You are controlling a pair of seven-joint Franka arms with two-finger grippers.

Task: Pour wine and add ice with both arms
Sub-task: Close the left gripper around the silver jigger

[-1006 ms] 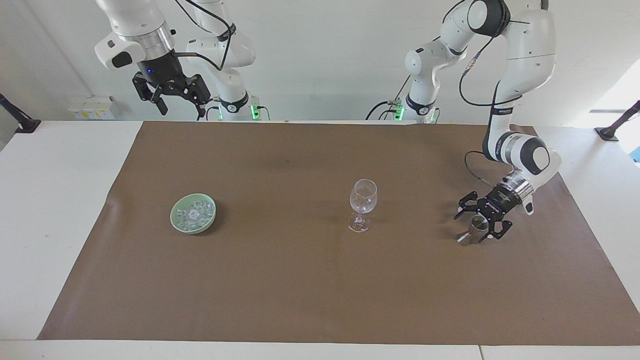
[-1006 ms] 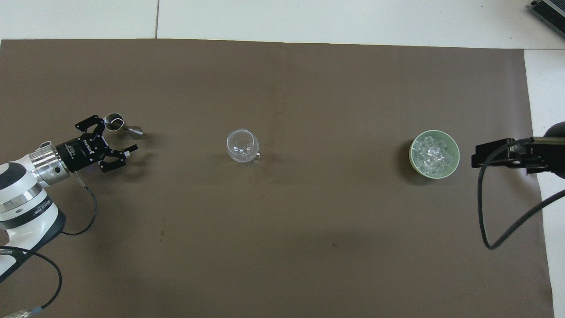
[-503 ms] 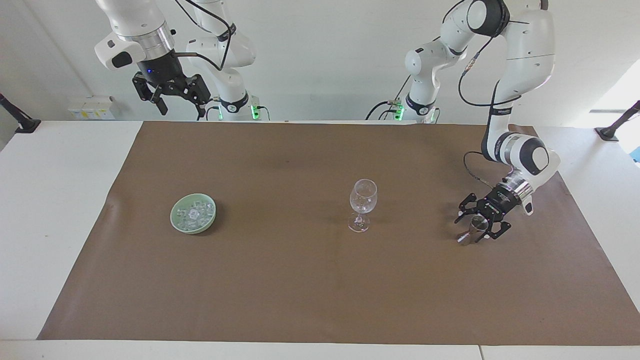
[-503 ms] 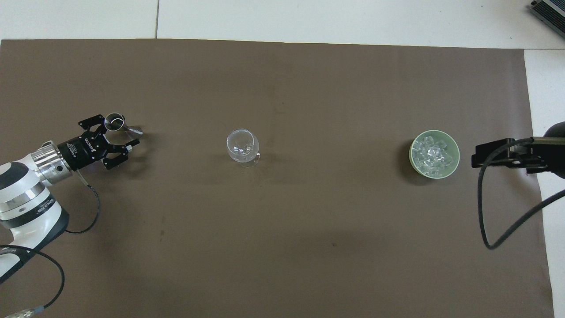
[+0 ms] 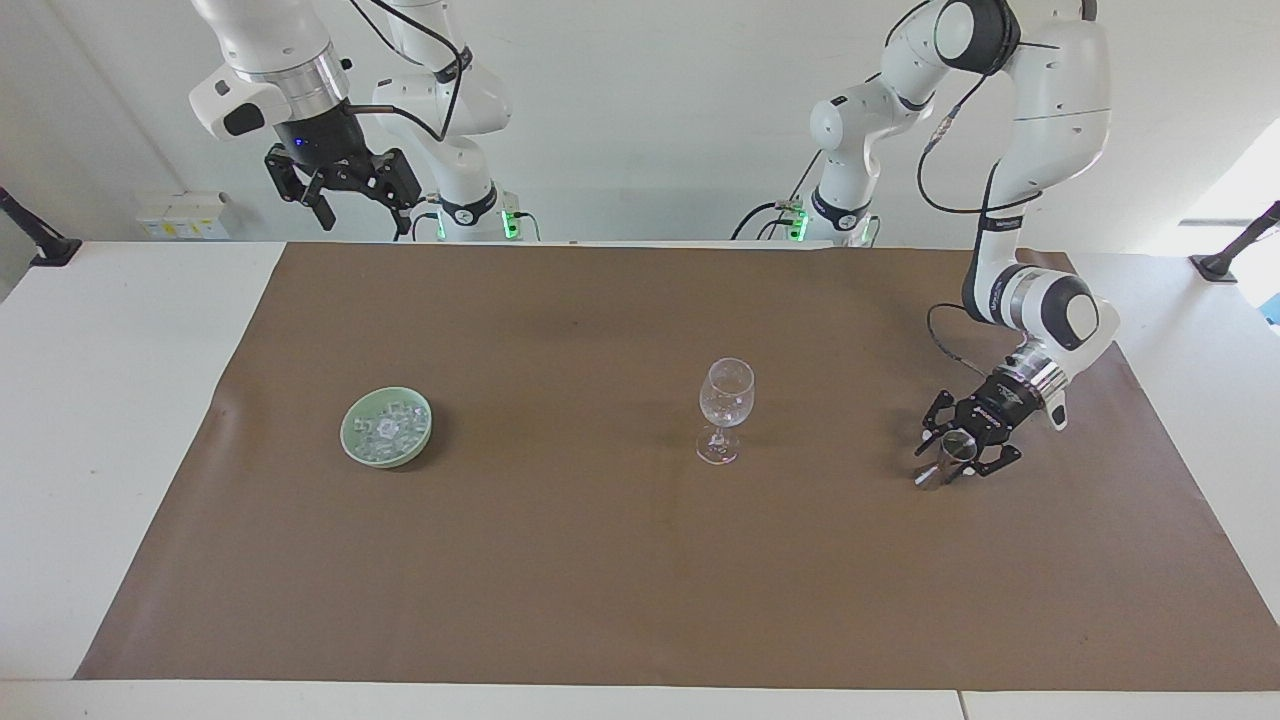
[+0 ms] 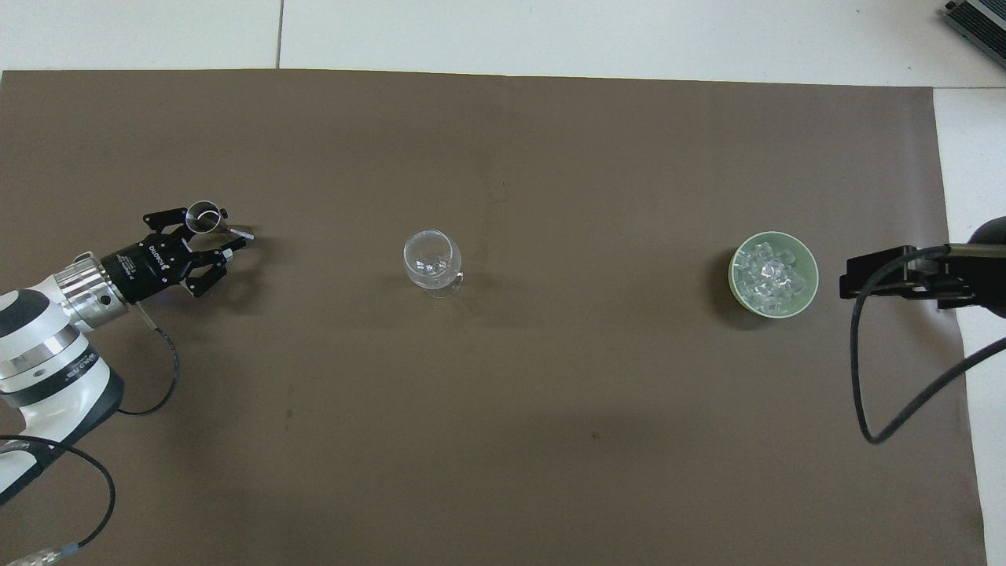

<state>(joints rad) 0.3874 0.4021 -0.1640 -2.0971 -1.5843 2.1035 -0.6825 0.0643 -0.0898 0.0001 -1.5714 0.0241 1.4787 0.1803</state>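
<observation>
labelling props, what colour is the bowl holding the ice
Pale green bowl, with clear ice heaped inside; it shows best in the overhead view.

Bright even light, soft shadows, sharp focus

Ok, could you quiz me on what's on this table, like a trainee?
1. What fills the green bowl? A) wine B) ice C) nothing
2. True or false: the wine glass lies on its side.
3. Fill in: the left gripper is at a small metal ____ on the brown mat.

Key: 1 B. 2 False, it stands upright. 3 cup.
</observation>
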